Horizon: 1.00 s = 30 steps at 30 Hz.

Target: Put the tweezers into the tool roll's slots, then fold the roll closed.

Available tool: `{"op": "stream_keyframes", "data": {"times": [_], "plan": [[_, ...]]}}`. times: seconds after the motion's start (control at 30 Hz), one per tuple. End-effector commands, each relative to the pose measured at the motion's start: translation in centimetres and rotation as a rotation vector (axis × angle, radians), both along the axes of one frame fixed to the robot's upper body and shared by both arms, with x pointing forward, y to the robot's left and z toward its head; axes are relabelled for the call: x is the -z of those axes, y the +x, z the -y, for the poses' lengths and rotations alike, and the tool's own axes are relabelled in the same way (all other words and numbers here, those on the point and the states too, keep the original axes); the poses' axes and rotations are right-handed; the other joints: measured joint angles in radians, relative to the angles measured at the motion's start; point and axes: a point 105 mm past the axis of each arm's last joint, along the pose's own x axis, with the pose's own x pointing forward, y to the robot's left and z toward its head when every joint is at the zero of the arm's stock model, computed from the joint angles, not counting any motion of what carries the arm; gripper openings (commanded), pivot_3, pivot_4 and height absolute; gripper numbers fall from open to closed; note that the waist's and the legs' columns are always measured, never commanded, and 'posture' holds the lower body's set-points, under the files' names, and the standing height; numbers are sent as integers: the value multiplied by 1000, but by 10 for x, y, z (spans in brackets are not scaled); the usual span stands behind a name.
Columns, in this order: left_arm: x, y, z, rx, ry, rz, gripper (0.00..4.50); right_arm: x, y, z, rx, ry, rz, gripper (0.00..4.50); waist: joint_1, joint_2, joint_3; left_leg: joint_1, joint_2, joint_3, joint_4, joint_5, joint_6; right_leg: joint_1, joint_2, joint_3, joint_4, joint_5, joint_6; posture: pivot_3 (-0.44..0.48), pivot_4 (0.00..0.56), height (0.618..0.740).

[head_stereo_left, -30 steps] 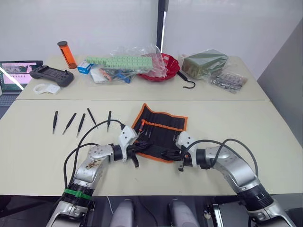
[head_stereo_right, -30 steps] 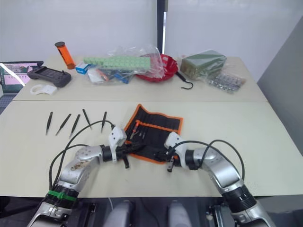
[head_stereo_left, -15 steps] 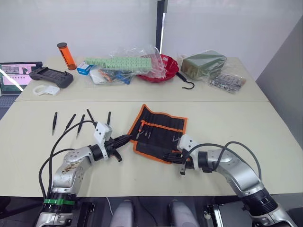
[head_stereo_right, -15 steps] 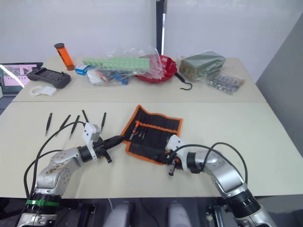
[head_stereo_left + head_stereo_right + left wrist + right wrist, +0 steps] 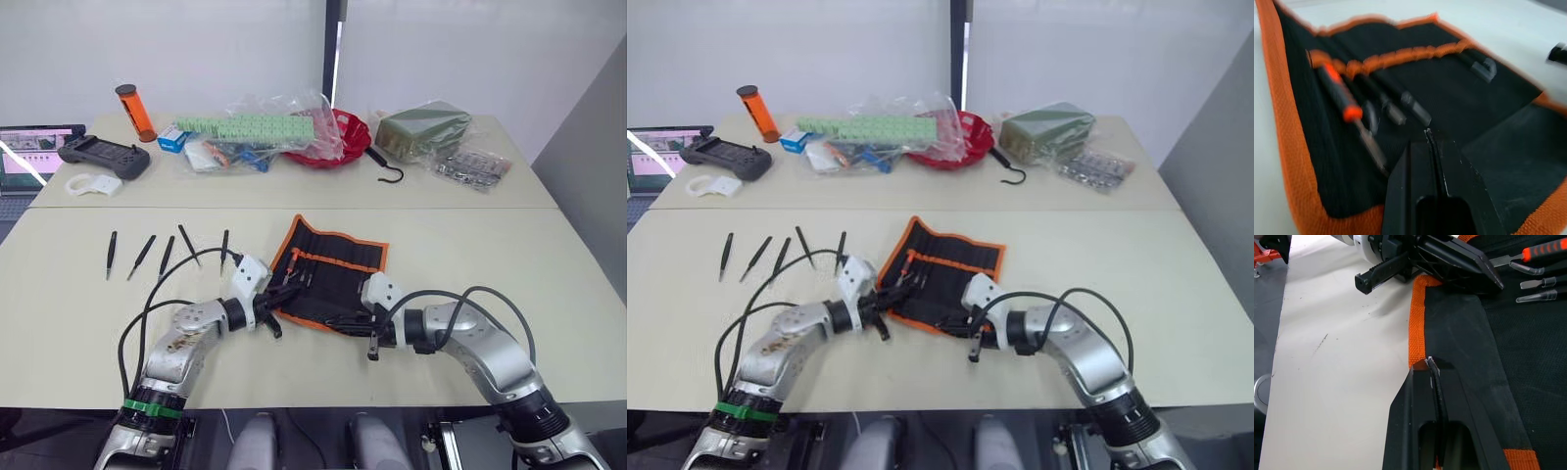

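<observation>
The tool roll (image 5: 343, 279) lies open on the near table, black with orange trim. Its slots (image 5: 1400, 54) hold an orange-handled tool (image 5: 1337, 93) and a few small dark tools. Several black tweezers (image 5: 167, 258) lie loose in a row on the table to the roll's left. My left gripper (image 5: 286, 294) is shut with nothing in it, its tips (image 5: 1427, 132) just over the roll's inner face near its left edge. My right gripper (image 5: 338, 321) is also shut, its tips (image 5: 1428, 360) at the orange trim of the roll's near edge. Both grippers point toward each other.
The far table holds a red bowl (image 5: 341, 137), a black hook (image 5: 388, 169), an orange cylinder (image 5: 136, 113), a black controller (image 5: 108, 157), a laptop (image 5: 24, 157), a green box (image 5: 423, 129) and plastic bags. Bare tabletop (image 5: 490, 255) extends right of the roll.
My left gripper swung out to the left off the roll, then came back onto its left edge. The right gripper has barely shifted along the near edge.
</observation>
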Motion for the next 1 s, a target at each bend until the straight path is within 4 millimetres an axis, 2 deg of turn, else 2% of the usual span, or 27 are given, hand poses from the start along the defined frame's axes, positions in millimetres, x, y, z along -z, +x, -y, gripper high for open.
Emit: {"op": "stream_keyframes", "data": {"times": [0.03,0.2,0.3,0.47,0.53,0.6,0.83,1.0], "plan": [[10,-2,-2,-10,45,1,31,-19,9,1,20,56,62,0,1,0,0,0,0,0,0,0,0,0,0,0,0,0,0,0,150,740],[19,-6,-8,-7,81,11,31,-23,33,-5,97,82,103,0,-2,0,0,2,0,0,0,0,0,1,0,0,0,0,0,0,150,740],[21,-6,-11,-9,91,27,31,-17,45,-15,120,83,114,0,-4,0,0,2,0,0,-1,0,0,1,0,0,0,0,0,0,150,740],[22,-3,-12,-15,107,58,31,4,51,-33,116,69,83,0,-5,0,0,2,0,0,-1,0,0,1,0,0,0,0,0,0,150,740],[24,-3,-13,-21,121,59,31,21,55,-25,172,58,57,0,-5,1,0,2,0,0,-1,0,0,1,0,0,1,0,0,0,150,740],[28,-2,-17,-35,145,48,31,38,50,-11,194,45,29,0,-3,1,-1,3,0,0,-1,0,0,2,0,0,0,0,0,0,150,740],[35,-3,-25,-42,176,44,31,58,31,30,224,36,27,0,-1,0,-5,7,0,0,-1,0,0,7,0,0,-1,0,1,0,150,740],[34,3,-34,-63,186,57,31,68,24,61,253,-22,13,0,0,3,-6,19,1,0,-4,0,0,20,0,0,-5,-5,6,0,150,740]]}}
